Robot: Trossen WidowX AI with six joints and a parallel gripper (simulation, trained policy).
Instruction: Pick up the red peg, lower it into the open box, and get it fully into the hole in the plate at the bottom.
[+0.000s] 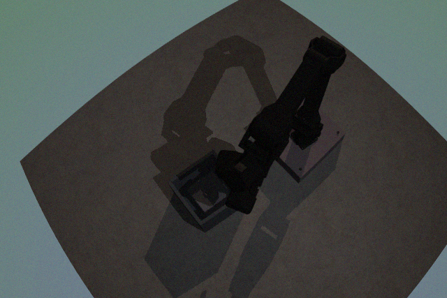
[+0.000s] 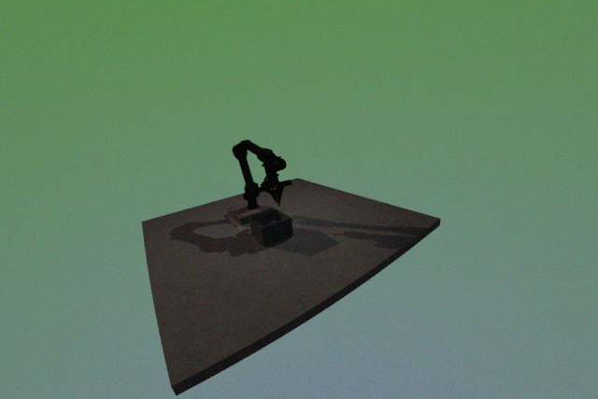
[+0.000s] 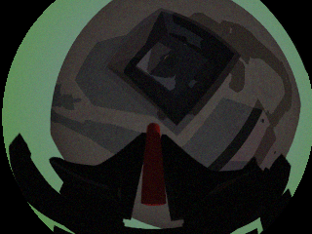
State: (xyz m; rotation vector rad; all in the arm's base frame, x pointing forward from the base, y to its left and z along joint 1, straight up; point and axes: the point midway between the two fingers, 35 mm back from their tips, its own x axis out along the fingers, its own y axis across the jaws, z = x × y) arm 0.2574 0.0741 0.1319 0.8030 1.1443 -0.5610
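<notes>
The red peg [image 3: 154, 171] [image 2: 278, 204] is held between the two black fingertips, with its far end sticking out a little past them in the wrist view. My gripper [image 3: 153, 137] is shut on it and stands above the box's rim height in the exterior view. In the top view the arm's wrist hides the peg and fingertips. The dark grey open box [image 1: 187, 209] [image 2: 278, 235] [image 3: 128, 53] lies ahead of the peg in the wrist view. Its bottom plate [image 1: 204, 199] [image 3: 146, 63] is partly lit and mostly in shadow; its hole is hard to make out.
The pinkish base block [image 1: 330, 127] [image 2: 237, 217] [image 3: 249, 151] of the arm stands beside the box. Dark shadows of the arm and box fall across the brown table top [image 1: 108, 136] [image 2: 232, 298]. The scene is dim.
</notes>
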